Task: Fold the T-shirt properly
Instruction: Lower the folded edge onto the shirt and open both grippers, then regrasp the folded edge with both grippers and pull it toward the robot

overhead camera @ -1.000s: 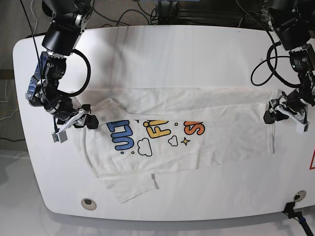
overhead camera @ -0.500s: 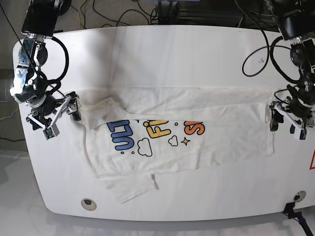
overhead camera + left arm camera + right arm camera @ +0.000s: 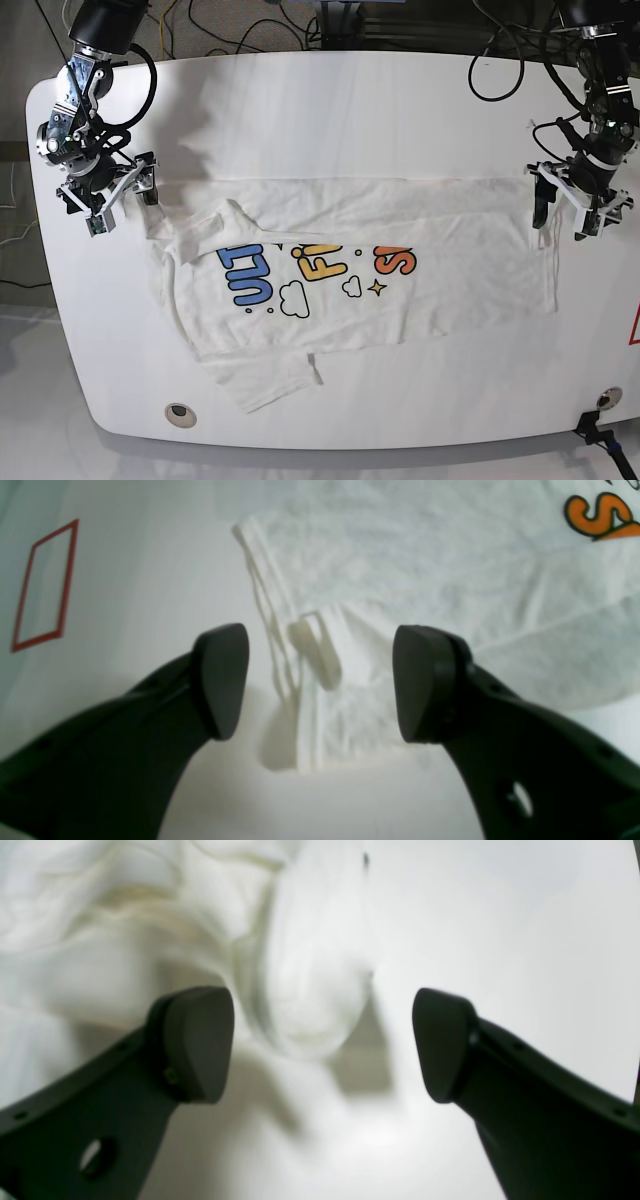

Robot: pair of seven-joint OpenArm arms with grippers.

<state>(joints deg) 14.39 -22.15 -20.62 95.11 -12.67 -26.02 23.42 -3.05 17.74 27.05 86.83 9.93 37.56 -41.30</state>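
Note:
The white T-shirt (image 3: pixel 460 280) lies flat across the white table (image 3: pixel 350 110), its far part folded over, with the blue, yellow and orange letters facing up. My left gripper (image 3: pixel 564 208) is open at the shirt's far right corner. In the left wrist view it (image 3: pixel 320 682) straddles the layered hem corner (image 3: pixel 312 680), and the orange letter (image 3: pixel 597 515) shows at top right. My right gripper (image 3: pixel 112 203) is open at the shirt's far left corner. In the right wrist view it (image 3: pixel 322 1042) stands over a raised bunch of cloth (image 3: pixel 310 985). Neither gripper holds anything.
A loose sleeve (image 3: pixel 265 380) sticks out at the shirt's near left. A round hole (image 3: pixel 179 411) is in the table near the front left edge. A red outline mark (image 3: pixel 45 585) lies at the table's right edge. Cables (image 3: pixel 260 30) hang behind the table.
Both grippers have moved toward the far side of the table, from the shirt's side edges to its far corners. Both stay open. The shirt has hardly shifted.

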